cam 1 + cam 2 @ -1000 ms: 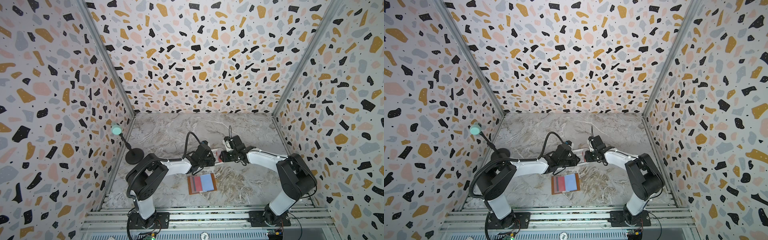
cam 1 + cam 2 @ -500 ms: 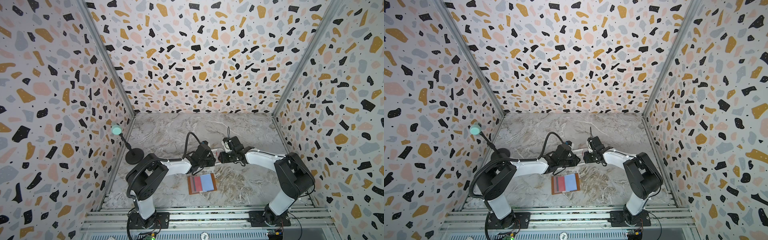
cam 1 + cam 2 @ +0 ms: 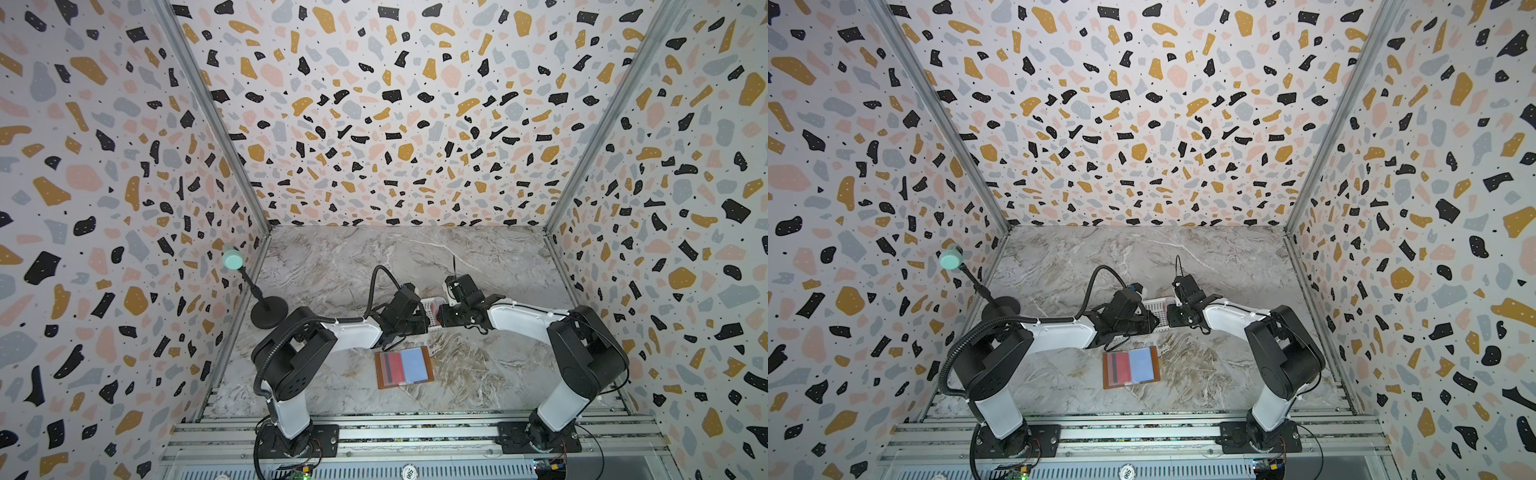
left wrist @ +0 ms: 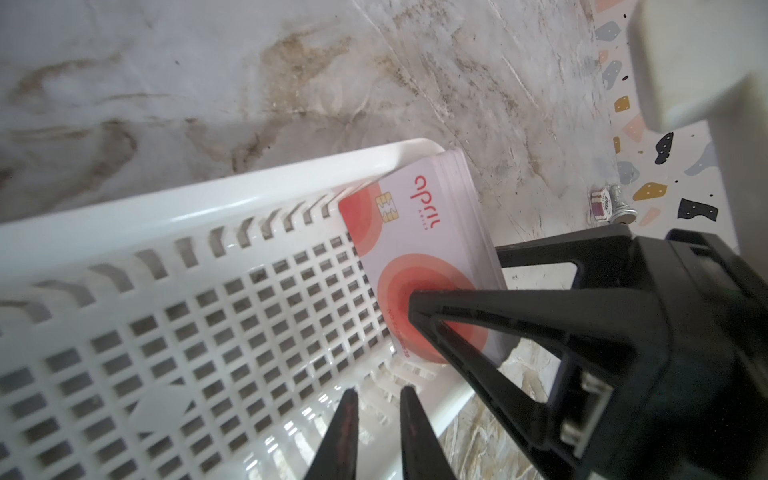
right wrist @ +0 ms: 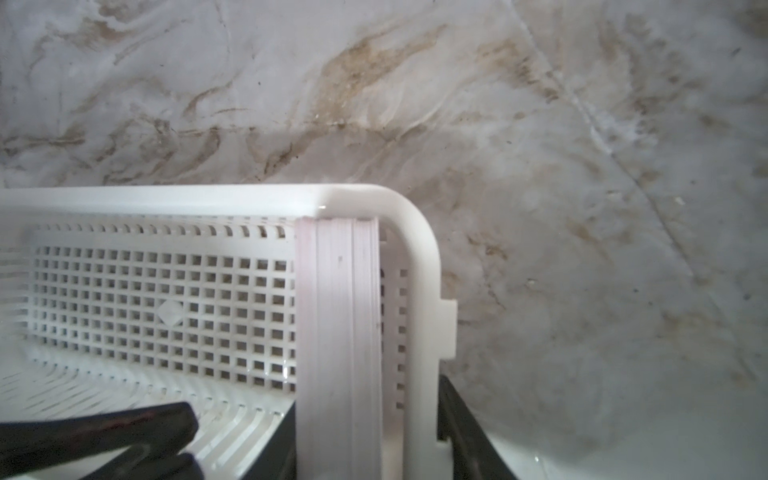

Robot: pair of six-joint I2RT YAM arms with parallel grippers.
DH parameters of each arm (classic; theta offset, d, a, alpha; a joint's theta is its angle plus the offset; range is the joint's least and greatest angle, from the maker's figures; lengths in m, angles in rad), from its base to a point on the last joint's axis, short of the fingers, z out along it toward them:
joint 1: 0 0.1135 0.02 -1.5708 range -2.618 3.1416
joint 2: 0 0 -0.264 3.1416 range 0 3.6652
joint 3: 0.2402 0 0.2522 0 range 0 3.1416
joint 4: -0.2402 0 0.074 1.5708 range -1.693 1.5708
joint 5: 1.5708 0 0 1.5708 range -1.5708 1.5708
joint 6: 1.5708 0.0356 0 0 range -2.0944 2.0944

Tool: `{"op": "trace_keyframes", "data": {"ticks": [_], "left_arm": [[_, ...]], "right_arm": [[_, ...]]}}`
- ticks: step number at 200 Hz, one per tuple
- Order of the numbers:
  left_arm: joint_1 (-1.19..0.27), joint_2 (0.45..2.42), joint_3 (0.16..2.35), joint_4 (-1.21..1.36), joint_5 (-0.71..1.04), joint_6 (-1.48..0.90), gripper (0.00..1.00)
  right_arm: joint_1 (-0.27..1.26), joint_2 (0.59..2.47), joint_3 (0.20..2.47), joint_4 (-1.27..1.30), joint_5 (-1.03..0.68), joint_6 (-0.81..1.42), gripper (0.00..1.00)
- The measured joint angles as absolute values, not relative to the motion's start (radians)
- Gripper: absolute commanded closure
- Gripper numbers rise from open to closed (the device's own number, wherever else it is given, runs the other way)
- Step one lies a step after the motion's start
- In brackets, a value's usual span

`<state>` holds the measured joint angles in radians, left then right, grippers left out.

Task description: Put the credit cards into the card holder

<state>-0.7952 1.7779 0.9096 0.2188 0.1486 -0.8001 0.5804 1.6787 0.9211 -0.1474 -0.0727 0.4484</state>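
The credit cards (image 4: 419,249), a stack with red round blobs, stand on edge at one end of a white slotted basket (image 4: 199,208); only their edges (image 5: 338,332) show in the right wrist view. My right gripper (image 4: 455,276) is shut on them. One finger presses the front card and the other lies outside the basket's end wall (image 5: 424,291). My left gripper (image 4: 376,395) is part open over the basket's near wall. The card holder (image 3: 404,367) lies open and flat in front of both grippers in both top views (image 3: 1131,367), tan-edged, red and dark stripes in one sleeve, pale blue in the other.
A black stand with a mint-green head (image 3: 232,259) and round base (image 3: 269,311) is at the left wall. Terrazzo walls close in three sides. A metal rail (image 3: 415,432) runs along the front edge. A small striped cylinder (image 4: 611,203) lies by a wall.
My right gripper has shifted slightly toward the basket and its jaws have narrowed onto the stack. The left arm and the card holder have stayed put.
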Motion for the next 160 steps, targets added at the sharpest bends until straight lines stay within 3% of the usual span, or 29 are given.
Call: {"op": "trace_keyframes", "data": {"ticks": [46,70,109,160], "left_arm": [[-0.795,1.778,0.910,0.219,0.158,-0.800,0.79],[-0.795,1.778,0.910,0.220,0.164,-0.800,0.79],[-0.795,1.781,0.917,0.234,0.178,-0.800,0.79],[-0.795,1.819,0.955,0.238,0.178,-0.800,0.79]], "right_arm": [[0.605,1.648,0.905,-0.165,-0.042,0.480,0.57],[0.613,1.615,0.880,-0.167,-0.032,0.494,0.48],[0.614,1.575,0.871,-0.168,-0.027,0.501,0.42],[0.610,1.541,0.871,-0.176,-0.014,0.496,0.42]]}}
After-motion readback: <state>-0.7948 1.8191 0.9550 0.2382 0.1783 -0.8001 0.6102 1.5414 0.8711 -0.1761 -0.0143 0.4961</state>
